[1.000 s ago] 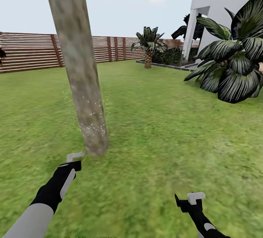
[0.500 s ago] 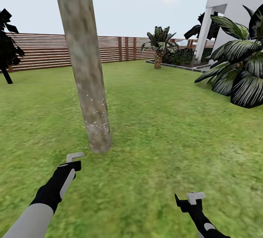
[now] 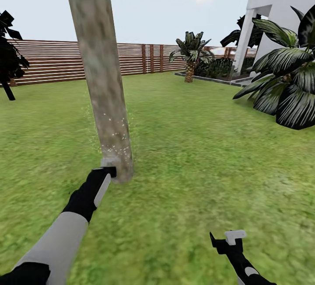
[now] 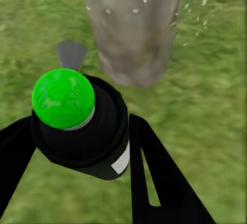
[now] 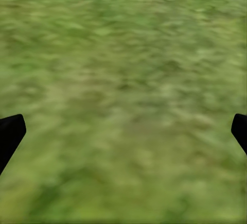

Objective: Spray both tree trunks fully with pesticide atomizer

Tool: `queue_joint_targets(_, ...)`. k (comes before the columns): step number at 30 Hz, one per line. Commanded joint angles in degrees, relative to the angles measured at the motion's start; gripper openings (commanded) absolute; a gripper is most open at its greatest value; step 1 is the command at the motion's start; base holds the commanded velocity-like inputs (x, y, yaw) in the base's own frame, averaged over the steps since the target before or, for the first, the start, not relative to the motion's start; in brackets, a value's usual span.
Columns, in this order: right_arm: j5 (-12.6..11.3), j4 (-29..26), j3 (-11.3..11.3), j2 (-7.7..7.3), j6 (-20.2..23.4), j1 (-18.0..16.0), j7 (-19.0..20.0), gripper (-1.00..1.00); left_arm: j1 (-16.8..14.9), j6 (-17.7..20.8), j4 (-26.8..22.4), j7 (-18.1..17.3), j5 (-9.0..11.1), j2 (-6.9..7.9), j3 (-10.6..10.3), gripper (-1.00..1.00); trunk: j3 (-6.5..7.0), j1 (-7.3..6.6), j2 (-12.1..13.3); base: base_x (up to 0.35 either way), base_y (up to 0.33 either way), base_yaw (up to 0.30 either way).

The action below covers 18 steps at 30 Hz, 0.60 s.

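Change: since half a second ago I am reaching my left gripper up the frame from lower left, right up to the foot of the tree trunk; the view itself is holding steady.
Atomizer: my left fingers are closing on the pesticide atomizer, its green top aimed at the trunk base in the left wrist view.
Pesticide: white specks are clinging low on the trunk; higher up the bark is looking bare, so I judge coverage far from done.
Right gripper: hanging at lower right over grass, fingers spread apart and holding nothing.
Surroundings: fence across the back, palm centre right, big-leaf plant and white house at right.
In the way: nothing is standing between nozzle and trunk.
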Motion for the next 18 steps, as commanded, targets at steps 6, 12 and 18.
queue_joint_targets(6, 0.00, 0.06, 0.05, -0.02, 0.00, 0.00, 0.00, 1.00, -1.57, 2.25, -1.30, -0.19, 0.61, 4.08, 0.31, -1.00, 0.00, 0.00, 0.00, 0.000, 0.000, 0.000)
queue_joint_targets(12, 0.00, 0.03, 0.03, -0.02, 0.00, 0.00, 0.00, 1.00, -3.24, 4.70, -1.47, -0.53, 0.44, -1.24, -0.29, -1.00, 0.00, 0.00, 0.00, 0.000, 0.000, 0.000)
queue_joint_targets(18, 0.00, 0.05, 0.03, -0.02, 0.00, 0.00, 0.00, 1.00, -3.94, 6.60, -4.00, -5.58, 0.82, 1.91, 0.20, -1.00, 0.00, 0.00, 0.00, 0.000, 0.000, 0.000)
